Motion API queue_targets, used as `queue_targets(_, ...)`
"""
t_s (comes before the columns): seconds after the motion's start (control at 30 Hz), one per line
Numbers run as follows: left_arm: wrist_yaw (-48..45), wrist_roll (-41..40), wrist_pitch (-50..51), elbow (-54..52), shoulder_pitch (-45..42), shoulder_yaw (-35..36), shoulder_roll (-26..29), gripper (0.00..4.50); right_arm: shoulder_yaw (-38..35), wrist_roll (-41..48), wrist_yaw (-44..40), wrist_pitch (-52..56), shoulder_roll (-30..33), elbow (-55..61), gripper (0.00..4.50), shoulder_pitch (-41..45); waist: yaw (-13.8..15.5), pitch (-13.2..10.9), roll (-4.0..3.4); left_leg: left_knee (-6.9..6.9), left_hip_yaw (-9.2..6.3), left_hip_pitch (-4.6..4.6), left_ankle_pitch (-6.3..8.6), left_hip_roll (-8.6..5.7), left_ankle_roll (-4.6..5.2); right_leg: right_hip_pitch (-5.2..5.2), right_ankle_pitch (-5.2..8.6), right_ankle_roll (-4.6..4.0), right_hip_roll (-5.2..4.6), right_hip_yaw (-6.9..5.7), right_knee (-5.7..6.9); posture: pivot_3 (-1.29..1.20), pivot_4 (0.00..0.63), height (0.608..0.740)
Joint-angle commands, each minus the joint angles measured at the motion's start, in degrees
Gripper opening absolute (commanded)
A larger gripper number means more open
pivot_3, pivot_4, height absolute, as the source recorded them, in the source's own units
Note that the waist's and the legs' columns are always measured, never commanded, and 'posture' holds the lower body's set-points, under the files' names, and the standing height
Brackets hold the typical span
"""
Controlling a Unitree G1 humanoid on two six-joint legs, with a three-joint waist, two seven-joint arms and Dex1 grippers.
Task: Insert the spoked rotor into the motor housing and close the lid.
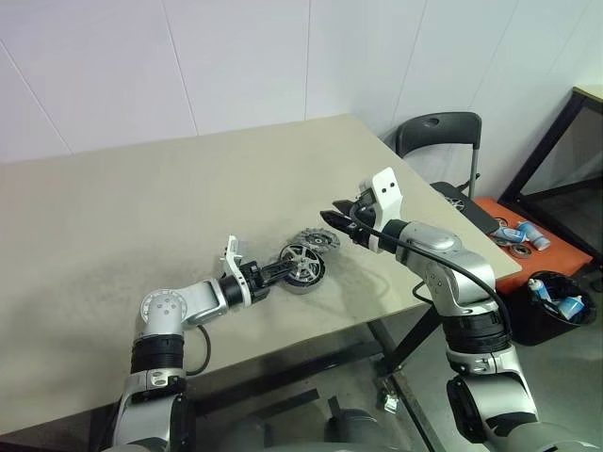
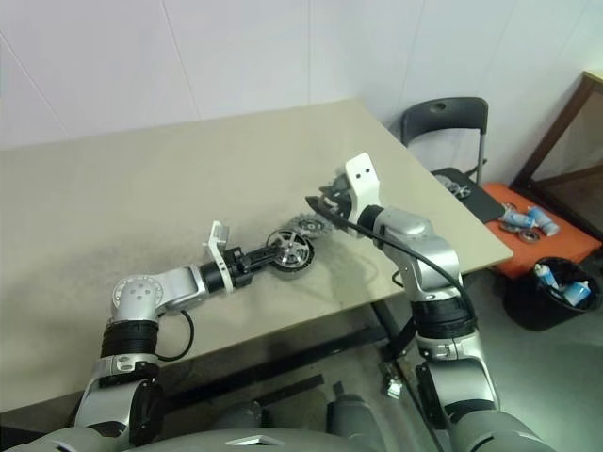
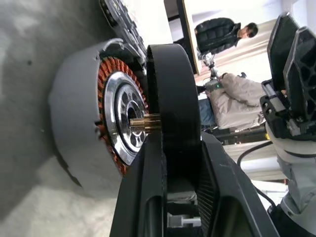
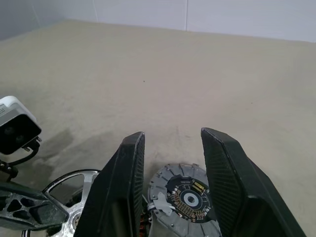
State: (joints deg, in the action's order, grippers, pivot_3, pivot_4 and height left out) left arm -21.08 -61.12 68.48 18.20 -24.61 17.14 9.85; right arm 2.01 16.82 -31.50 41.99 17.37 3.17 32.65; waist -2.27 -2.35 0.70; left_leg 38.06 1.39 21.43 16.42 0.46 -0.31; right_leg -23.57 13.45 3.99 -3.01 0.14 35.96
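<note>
left tool [image 1: 283, 272] grasping rotor [image 1: 303, 266] over housing [image 3: 84, 133], right tool [image 1: 332, 215] released; lid [image 4: 185, 200] still off

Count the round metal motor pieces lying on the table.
2 separate pieces. The spoked, copper-wound disc is at the left gripper. The finned disc lies just beyond it, under the right gripper. The first may be two parts stacked.

Left gripper [image 1: 283, 271] fingers nearly closed, low; right gripper [image 1: 332, 217] fingers parted, raised.
</note>
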Motion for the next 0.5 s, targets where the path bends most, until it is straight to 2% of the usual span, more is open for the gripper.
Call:
queue_targets(0.03,-2.1,1.4,-1.2,0.9,-1.0,0.0,-0.3,0.45,0.1,-0.2,0.1,-1.3,0.5,0.9,1.91,1.4,0.0,0.0,0.0,0.0,0.0,0.0,0.0,0.0,0.0,0.0,0.0,0.0,0.0,0.0,0.0,0.0,0.0,0.74)
queue_targets(0.5,-7.3,2.5,-0.6,1.9,-2.2,0.0,-1.6,0.45,1.5,-0.9,0.1,-1.7,0.4,1.3,1.91,0.5,0.1,0.0,0.0,0.0,0.0,0.0,0.0,0.02,0.0,0.0,-0.01,0.01,-0.01,0.0,0.0,0.0,0.0,0.74)
